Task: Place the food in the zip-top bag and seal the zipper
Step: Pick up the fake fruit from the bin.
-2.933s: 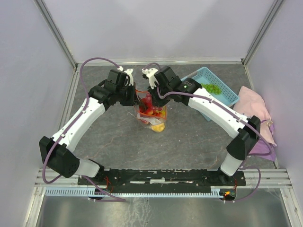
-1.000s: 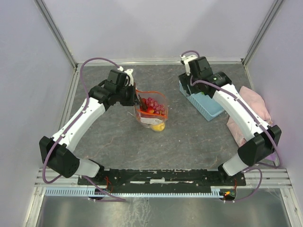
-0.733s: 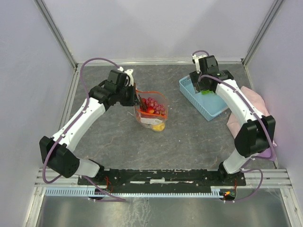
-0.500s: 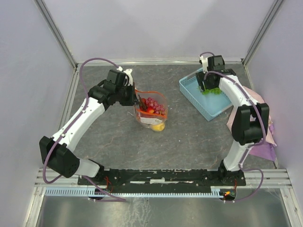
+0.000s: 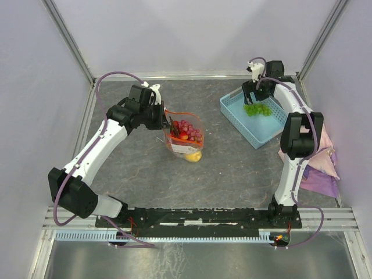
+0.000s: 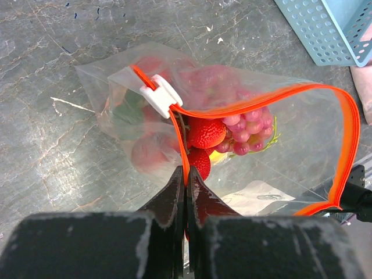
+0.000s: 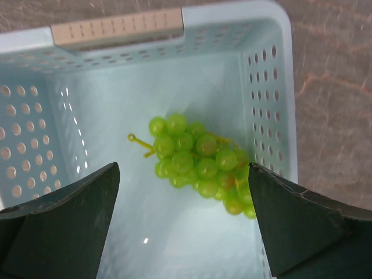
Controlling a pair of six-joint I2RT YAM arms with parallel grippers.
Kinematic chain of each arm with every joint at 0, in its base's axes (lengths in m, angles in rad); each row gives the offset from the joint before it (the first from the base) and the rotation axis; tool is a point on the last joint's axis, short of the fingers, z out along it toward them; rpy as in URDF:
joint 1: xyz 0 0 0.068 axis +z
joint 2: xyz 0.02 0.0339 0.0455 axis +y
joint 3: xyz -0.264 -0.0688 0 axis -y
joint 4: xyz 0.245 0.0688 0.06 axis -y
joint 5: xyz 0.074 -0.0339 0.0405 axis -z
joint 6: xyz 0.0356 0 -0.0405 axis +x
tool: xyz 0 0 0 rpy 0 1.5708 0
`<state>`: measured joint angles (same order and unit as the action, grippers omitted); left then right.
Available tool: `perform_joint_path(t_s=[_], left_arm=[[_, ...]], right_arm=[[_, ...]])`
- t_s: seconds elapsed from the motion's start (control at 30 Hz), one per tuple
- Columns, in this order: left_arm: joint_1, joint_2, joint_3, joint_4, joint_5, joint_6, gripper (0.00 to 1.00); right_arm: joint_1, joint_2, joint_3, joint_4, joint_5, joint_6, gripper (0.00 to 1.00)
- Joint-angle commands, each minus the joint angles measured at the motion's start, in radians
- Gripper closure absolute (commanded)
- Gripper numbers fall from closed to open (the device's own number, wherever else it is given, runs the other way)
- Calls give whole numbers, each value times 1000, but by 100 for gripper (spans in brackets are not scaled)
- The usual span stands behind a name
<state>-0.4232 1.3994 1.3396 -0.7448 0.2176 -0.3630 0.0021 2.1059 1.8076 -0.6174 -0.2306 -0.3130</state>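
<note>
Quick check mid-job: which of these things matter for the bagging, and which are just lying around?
Job: bag, pinched at its open mouth by the left gripper; orange zipper; fruit inside it; green grapes under the open right gripper.
Lying about: blue basket holding the grapes; pink cloth.

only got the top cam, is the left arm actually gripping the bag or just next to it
Observer: Gripping. In the left wrist view the left gripper has its jaws shut on the zipper of the zip-top bag.
Operator: where's the slider
Observer: The white slider sits near one end of the strip, just beyond those jaws. The mouth gapes wide.
Operator: right jaws open or shut
Observer: Open. In the right wrist view the right gripper hangs over the green grapes lying in the basket, without touching them.
</note>
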Motion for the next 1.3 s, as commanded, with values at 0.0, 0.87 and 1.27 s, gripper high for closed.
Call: perform_joint_path(t_s=[0.0,0.87,1.27], left_arm=[[5,-6,1,51,31,33,97],[5,-5,-3,60,73,29,97],[6,-14,-7,65,68,24,97]], right_arm=[[-6,66,116,-19,-79,-85,1],[-24,120,72,-197,-32,-29,1],[-19,121,32,-158,67,117,26]])
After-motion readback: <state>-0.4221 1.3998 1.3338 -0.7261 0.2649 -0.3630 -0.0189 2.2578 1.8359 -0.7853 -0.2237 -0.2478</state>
